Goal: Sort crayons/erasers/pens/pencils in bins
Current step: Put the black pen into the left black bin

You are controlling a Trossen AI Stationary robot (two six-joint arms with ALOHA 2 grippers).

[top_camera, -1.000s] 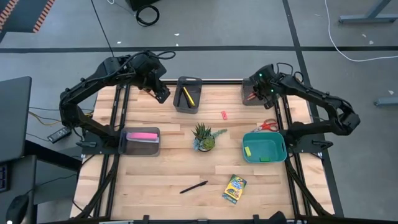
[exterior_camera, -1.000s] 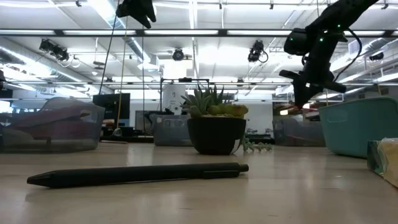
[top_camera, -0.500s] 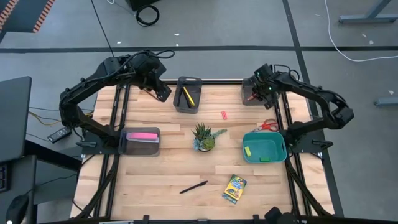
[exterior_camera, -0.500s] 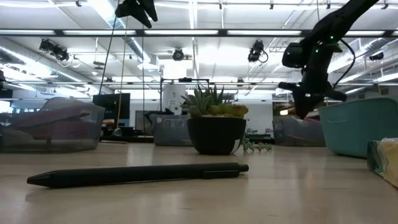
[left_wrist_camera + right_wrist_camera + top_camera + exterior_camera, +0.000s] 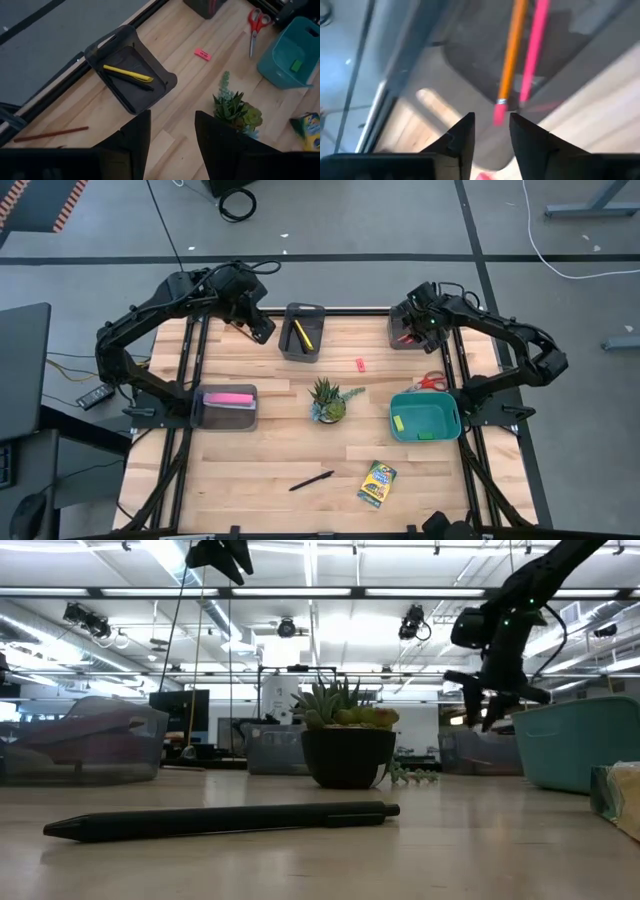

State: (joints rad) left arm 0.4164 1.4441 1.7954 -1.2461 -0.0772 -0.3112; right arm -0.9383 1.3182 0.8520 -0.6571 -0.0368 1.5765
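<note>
Opening right hand (image 5: 484,712) over pencil bin (image 5: 404,331); pencils (image 5: 522,55) released.

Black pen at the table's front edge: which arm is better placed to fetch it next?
Neither is close. The black pen lies left of centre, so the left gripper, open and empty beside the pen bin, seems better placed. The right gripper is over the far-right pencil bin.

— Where do the cameras sit?
— One looks straight down on the whole bench (image 5: 250,450); one sits at bench-top level, close behind the black pen (image 5: 220,819), facing the room.
— Shared ground?
— Both see the potted plant (image 5: 328,400), which the left wrist view shows between three and four o'clock.
</note>
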